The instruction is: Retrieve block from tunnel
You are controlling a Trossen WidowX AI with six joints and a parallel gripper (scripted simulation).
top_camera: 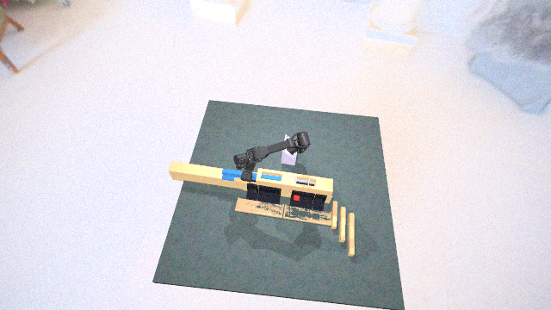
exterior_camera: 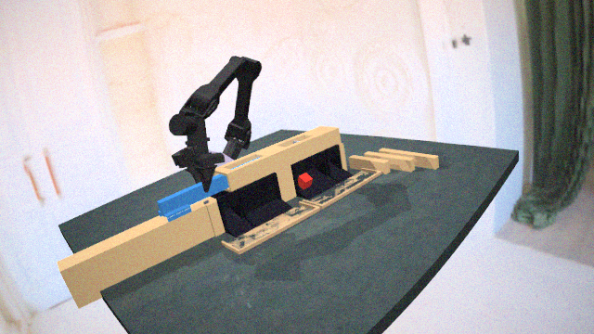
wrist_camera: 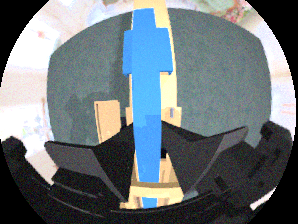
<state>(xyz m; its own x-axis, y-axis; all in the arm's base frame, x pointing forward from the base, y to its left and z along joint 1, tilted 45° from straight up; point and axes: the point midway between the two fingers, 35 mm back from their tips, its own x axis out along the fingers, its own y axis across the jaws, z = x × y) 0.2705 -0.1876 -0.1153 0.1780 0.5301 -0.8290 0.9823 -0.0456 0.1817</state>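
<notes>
One red block (top_camera: 296, 198) (exterior_camera: 304, 180) is seen in a side opening beyond the end effector (top_camera: 246, 177) (exterior_camera: 207, 186) (wrist_camera: 148, 124), by which the blue handle (top_camera: 232, 174) (exterior_camera: 192, 195) (wrist_camera: 146, 95) is gripped; if pulled askew, the handle could be jammed.

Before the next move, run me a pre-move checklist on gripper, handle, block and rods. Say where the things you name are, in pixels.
- Gripper (top_camera: 246, 177) (exterior_camera: 207, 189) (wrist_camera: 148, 124) shut on the blue handle (top_camera: 230, 174) (exterior_camera: 186, 197) (wrist_camera: 146, 95): ok
- Handle sticking out of the tunnel (top_camera: 327, 182) (exterior_camera: 285, 178): ok
- Red block (top_camera: 296, 198) (exterior_camera: 304, 180) out of the tunnel and held up: not ok, it shows at the far side window
- Loose wooden rods (top_camera: 351, 234) (exterior_camera: 410, 158) off the handle's line of travel: ok, beyond the opposite end
- Block caught by the cage: cannot tell
</notes>
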